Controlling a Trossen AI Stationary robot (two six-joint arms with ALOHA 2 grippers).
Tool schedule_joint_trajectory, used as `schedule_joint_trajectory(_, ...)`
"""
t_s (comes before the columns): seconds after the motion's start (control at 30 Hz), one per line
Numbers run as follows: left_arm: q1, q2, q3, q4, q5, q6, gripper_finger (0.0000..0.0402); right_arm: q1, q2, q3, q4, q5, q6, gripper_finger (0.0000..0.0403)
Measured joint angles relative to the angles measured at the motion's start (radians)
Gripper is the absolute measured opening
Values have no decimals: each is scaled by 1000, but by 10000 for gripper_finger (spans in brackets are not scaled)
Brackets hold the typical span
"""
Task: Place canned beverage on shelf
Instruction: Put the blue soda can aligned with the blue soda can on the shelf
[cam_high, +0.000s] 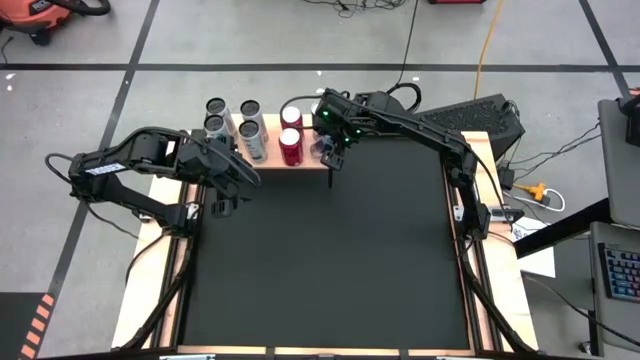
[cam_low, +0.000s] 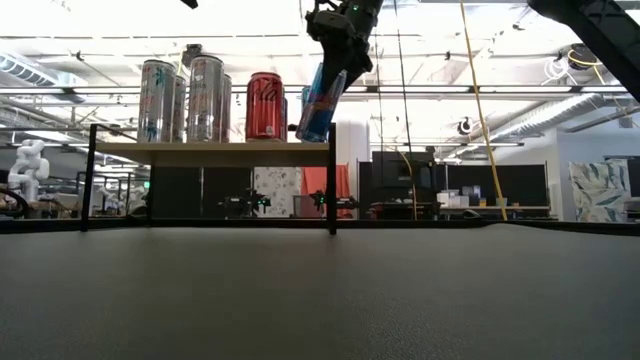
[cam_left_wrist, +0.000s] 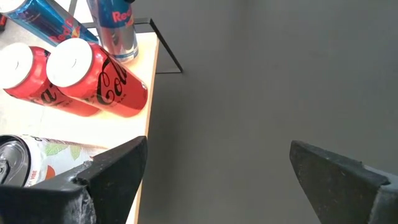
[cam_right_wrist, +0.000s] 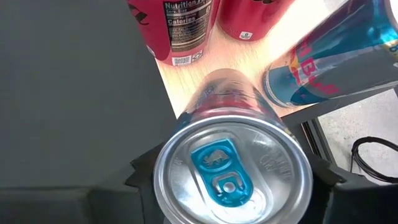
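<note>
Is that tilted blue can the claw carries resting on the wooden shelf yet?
Cannot tell. In the low view the blue can, held tilted by the right gripper, has its lower end level with the shelf top, but no gap or contact shows plainly.

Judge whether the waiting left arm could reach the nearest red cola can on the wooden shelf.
Probably yes: the left gripper stands open beside the shelf, with only a white can between it and that red can.

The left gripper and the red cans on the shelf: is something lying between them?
Yes. In the left wrist view, a white can separates the open left gripper from the red cans.
</note>
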Motion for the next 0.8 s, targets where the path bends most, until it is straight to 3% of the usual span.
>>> schedule_joint_trajectory(0.3,0,0,0,0,0,0,391,0,-3,0,6,6,7,267)
schedule_joint_trajectory(0.8,0,0,0,0,0,1,391,2,-16,0,-39,2,9,265)
